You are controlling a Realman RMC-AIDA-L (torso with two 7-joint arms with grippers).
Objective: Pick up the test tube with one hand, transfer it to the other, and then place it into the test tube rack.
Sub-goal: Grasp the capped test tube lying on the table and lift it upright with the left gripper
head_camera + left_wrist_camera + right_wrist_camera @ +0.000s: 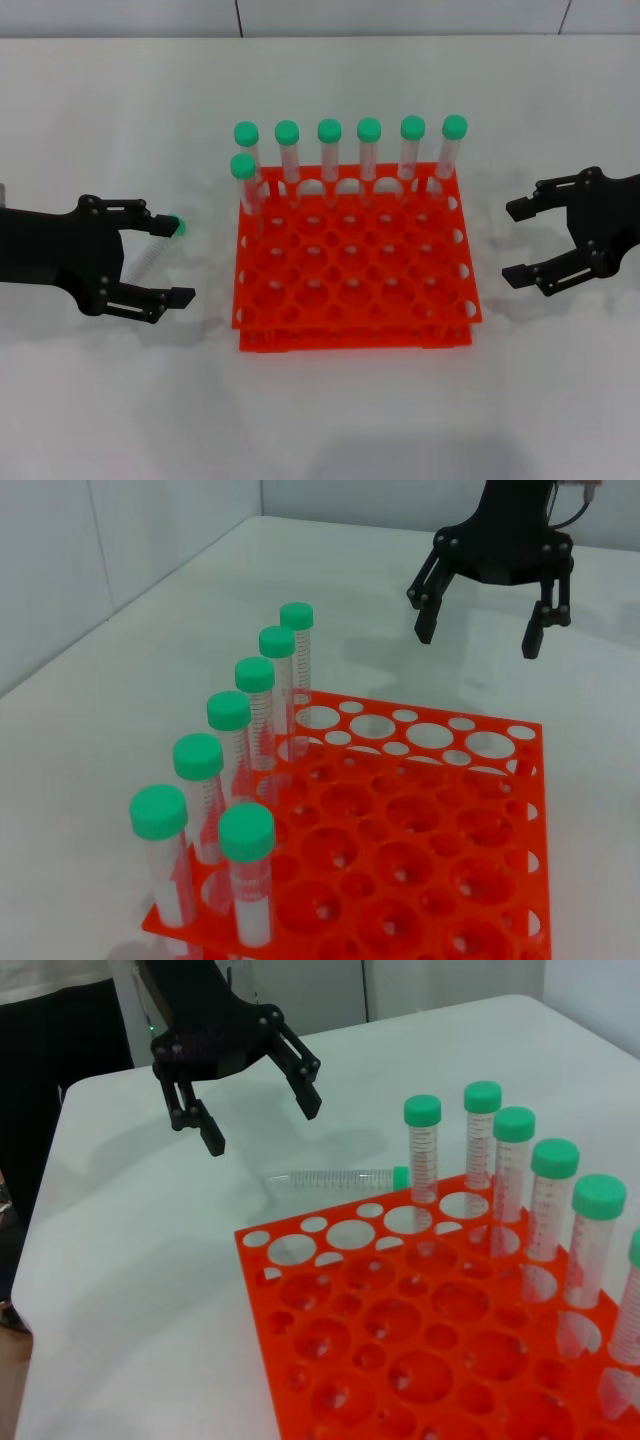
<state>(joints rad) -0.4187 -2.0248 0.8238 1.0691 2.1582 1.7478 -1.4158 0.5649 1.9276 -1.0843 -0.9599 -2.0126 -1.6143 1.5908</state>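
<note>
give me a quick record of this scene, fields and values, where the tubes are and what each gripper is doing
loose test tube: lying on the table, left of the rack, green cap toward it
left gripper: open, above the loose tube, not gripping
right gripper: open, empty, right of the rack
test tube rack: orange-red, centre of table
racked tubes: seven upright, six in back row, one in front at left end

Rack's far row: we see six upright tubes [329,150] blocking it.
Front holes of the test tube rack [355,255]: open from above.
Table [120,400] right of the rack: we find bare passage.
</note>
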